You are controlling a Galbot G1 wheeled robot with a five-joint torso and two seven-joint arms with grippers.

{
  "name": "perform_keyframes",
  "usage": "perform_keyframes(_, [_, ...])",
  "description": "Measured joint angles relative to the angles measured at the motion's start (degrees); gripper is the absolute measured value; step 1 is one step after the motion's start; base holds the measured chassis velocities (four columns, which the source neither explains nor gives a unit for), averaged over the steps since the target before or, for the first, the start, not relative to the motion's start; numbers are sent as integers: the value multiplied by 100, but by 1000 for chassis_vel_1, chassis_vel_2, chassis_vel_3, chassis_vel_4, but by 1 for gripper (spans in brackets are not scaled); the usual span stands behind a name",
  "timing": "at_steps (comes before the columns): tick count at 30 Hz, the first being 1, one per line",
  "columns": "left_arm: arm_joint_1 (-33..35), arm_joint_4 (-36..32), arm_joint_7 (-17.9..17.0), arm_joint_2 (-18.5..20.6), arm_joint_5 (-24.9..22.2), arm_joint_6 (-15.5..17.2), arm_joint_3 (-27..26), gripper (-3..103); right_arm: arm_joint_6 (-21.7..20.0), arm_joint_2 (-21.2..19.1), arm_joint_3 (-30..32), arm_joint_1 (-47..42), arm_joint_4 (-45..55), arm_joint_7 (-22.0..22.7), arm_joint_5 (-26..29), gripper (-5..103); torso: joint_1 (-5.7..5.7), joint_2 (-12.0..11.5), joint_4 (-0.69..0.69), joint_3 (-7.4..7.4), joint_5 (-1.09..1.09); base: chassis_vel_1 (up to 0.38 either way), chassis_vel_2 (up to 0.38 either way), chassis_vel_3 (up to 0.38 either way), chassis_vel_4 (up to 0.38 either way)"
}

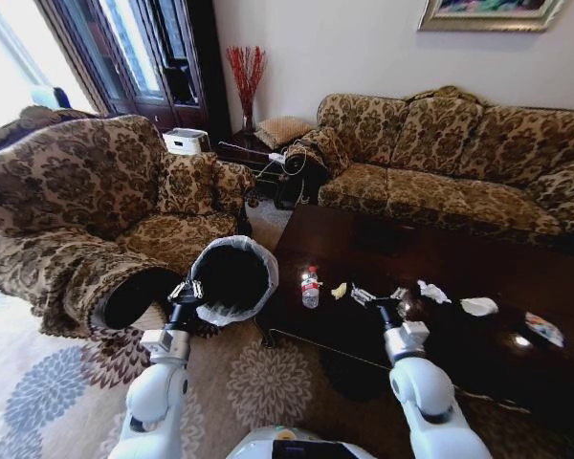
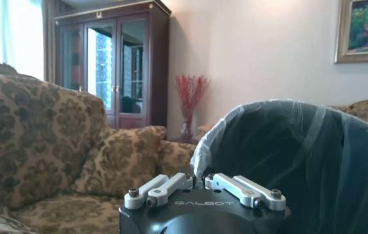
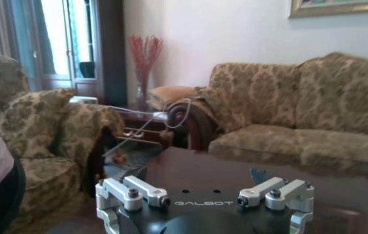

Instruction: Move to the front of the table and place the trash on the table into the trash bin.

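The dark glossy table [image 1: 411, 249] stands at the right. On it lie a clear bottle with a red cap [image 1: 310, 287], a yellow scrap [image 1: 339, 290], two crumpled white tissues [image 1: 433, 292] [image 1: 478, 306] and a colourful wrapper [image 1: 543, 328]. The black trash bin [image 1: 231, 277] with its white bag is held up off the carpet at the table's left end. My right gripper [image 1: 380, 297] hovers open over the table's near part, between the scrap and the tissues. My left gripper [image 1: 186, 290] is shut on the rim of the bin [image 2: 288, 161], holding it.
A patterned armchair [image 1: 86, 191] stands left of the bin and a matching sofa [image 1: 459, 153] runs behind the table. A side table with cables [image 1: 277, 163] fills the corner between them. Patterned carpet [image 1: 57, 382] lies open at the near left.
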Motion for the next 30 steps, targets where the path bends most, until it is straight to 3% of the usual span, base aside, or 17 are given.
perform_keyframes(7, [-127, -47, -166, 164, -17, 111, -55, 4, 158, 90, -852, 994, -1388, 117, 351, 100, 1, 0, 2, 0, 1, 0, 0, 0, 0])
perform_keyframes(11, [-151, -54, -202, 238, -19, 141, -25, 4, -255, 202, -1411, 1374, -1896, 630, 866, 100, 1, 0, 1, 0, 0, 0, 0, 0, 0])
perform_keyframes(27, [-173, -101, -198, 277, -20, 189, 4, 4, -381, 565, -1652, 1992, -3277, 721, 1162, 103, 0, 0, 0, -1, 0, 0, 0, 0, 0])
perform_keyframes(30, [-172, -104, -198, 277, -39, 189, -13, 4, -385, 596, -1705, 2033, -3379, 546, 1207, 94, 1, 0, 1, 0, 0, 0, 0, 0, 0])
